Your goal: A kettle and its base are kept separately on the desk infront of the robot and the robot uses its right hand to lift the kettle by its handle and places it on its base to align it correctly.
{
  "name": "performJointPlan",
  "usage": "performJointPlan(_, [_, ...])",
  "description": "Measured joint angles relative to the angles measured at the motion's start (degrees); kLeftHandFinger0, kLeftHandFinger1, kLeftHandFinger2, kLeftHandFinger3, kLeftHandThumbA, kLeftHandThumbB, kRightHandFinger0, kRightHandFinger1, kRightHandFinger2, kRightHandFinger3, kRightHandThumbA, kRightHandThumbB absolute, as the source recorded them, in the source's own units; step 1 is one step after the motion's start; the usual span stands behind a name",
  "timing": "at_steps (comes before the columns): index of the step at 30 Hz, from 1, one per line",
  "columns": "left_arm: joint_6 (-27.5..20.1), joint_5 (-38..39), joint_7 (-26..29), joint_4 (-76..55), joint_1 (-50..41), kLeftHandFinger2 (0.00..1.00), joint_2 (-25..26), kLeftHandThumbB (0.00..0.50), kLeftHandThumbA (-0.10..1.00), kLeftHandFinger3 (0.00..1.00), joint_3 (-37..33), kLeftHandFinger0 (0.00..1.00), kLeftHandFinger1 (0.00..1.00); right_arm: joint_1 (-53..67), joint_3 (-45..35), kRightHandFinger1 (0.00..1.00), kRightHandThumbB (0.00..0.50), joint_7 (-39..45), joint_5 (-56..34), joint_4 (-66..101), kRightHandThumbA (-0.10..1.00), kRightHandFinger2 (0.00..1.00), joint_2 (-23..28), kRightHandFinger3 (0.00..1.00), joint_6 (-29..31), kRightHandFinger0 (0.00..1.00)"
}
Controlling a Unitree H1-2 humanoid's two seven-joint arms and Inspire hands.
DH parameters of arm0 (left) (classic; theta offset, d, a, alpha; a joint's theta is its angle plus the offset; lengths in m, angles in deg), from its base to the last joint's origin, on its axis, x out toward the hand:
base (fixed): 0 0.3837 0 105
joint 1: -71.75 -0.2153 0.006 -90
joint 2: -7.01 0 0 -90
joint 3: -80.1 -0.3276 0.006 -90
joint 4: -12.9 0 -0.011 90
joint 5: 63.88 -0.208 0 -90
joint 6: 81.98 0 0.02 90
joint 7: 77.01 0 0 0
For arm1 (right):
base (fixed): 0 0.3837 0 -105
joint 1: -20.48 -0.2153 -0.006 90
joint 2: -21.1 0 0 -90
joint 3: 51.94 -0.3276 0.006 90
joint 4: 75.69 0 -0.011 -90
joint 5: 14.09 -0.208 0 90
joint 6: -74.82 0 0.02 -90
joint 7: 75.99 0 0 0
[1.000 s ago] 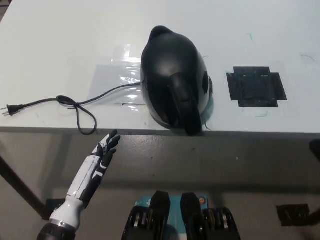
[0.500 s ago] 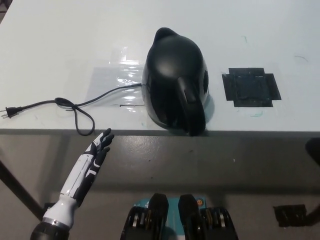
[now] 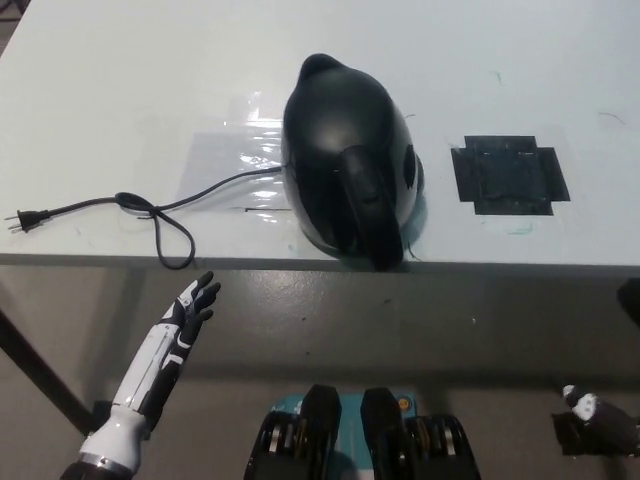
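Below the desk's front edge, at the lower left, the left hand [image 3: 188,310] is seen held out with its fingers straight and slightly spread, nothing being grasped; its white forearm runs down toward the bottom left corner. At the lower right, only a small part of the right hand [image 3: 590,410] is visible near the picture's border, low and well apart from the desk; whether it is open or closed cannot be told from what is shown.

Up and to the right of the left hand, near the middle of the desk [image 3: 120,90], the kettle [image 3: 345,150] is found close to the front edge. Its dark rounded body is viewed from above, with the spout pointing away from the robot and the handle [image 3: 372,215] reaching toward the robot, its end at the desk's edge. The base [image 3: 415,172] is mostly covered by the kettle, which is seated on it; only a narrow part shows at the kettle's right side.

A black power cord [image 3: 150,208] is led out from under the kettle's left side across a clear taped patch [image 3: 225,160], looped once near the edge, and ended in a plug at the far left. To the kettle's right, a square of black tape [image 3: 508,174] is stuck flat on the desk.
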Motion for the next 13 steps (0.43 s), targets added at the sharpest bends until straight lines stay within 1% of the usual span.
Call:
performJointPlan(1, [0.0,0.0,0.0,0.0,0.0,1.0,0.0,0.206,1.0,1.0,0.0,1.0,1.0,0.0,0.0,1.0,0.439,0.0,0.0,0.0,1.0,1.0,0.0,1.0,0.0,1.0])
performJointPlan(2, [0.0,0.0,0.0,0.0,0.0,1.0,0.0,0.197,1.0,1.0,0.0,1.0,1.0,0.0,0.0,1.0,0.448,0.0,0.0,0.0,1.0,1.0,0.0,1.0,0.0,1.0])
performJointPlan(4, [0.2,0.1,0.0,-0.2,-0.1,1.0,0.3,0.192,1.0,1.0,0.5,1.0,1.0,-0.8,0.7,1.0,0.452,0.1,0.0,-3.7,1.0,1.0,0.0,1.0,0.0,1.0])
performJointPlan(6, [0.3,0.2,0.0,-0.3,-0.1,1.0,0.3,0.175,1.0,1.0,0.6,1.0,1.0,-0.8,0.7,1.0,0.444,0.1,-0.1,-4.9,1.0,1.0,0.0,1.0,0.0,1.0])
performJointPlan(9, [0.3,0.2,0.0,-0.3,-0.3,1.0,0.3,0.196,1.0,1.0,0.6,1.0,1.0,-0.8,0.8,1.0,0.439,0.6,-0.5,-5.9,1.0,1.0,0.0,1.0,0.0,1.0])
performJointPlan(13, [0.5,0.2,0.0,-0.3,-0.4,1.0,0.3,0.201,1.0,1.0,0.6,1.0,1.0,-0.9,1.0,1.0,0.442,0.9,-0.9,-6.5,1.0,1.0,0.0,1.0,0.0,1.0])
